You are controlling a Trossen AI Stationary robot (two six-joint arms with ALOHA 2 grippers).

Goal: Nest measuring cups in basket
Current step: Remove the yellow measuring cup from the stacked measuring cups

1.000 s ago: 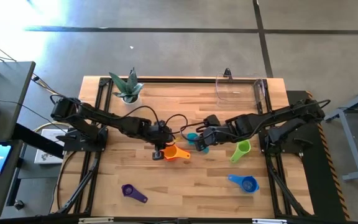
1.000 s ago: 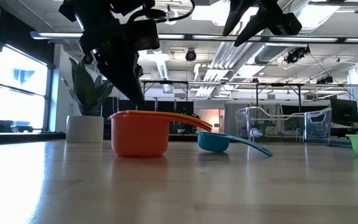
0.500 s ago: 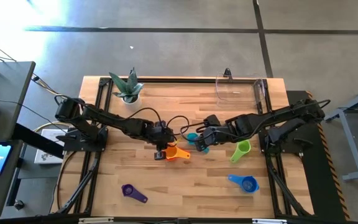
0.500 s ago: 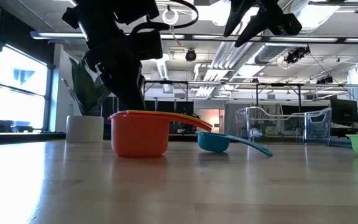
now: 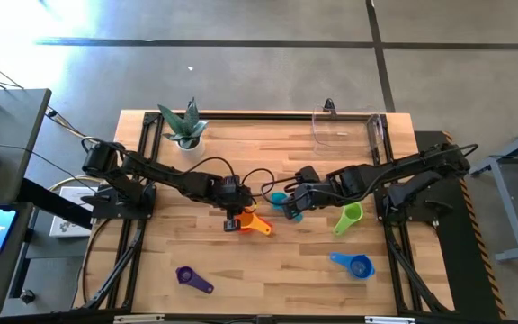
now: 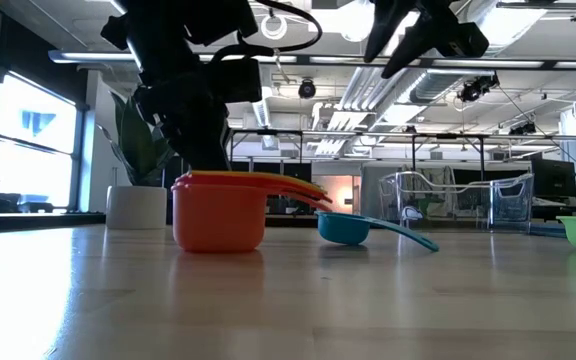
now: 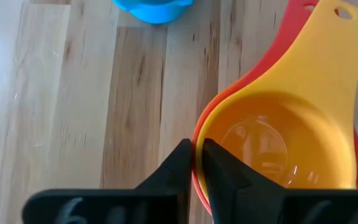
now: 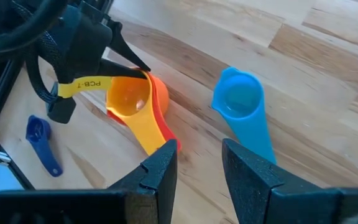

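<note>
Cups on table, 6 seen, 2 nested, left gripper [image 7: 194, 163] jaws pinching yellow cup [image 7: 278, 134] rim, right gripper [image 8: 199, 163] jaws spread.

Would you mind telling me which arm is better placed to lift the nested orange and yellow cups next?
Probably the left: its tool is pinched on the rim of the yellow plastic cup nested in the orange plastic cup. The right tool hovers open above the teal plastic cup.
</note>
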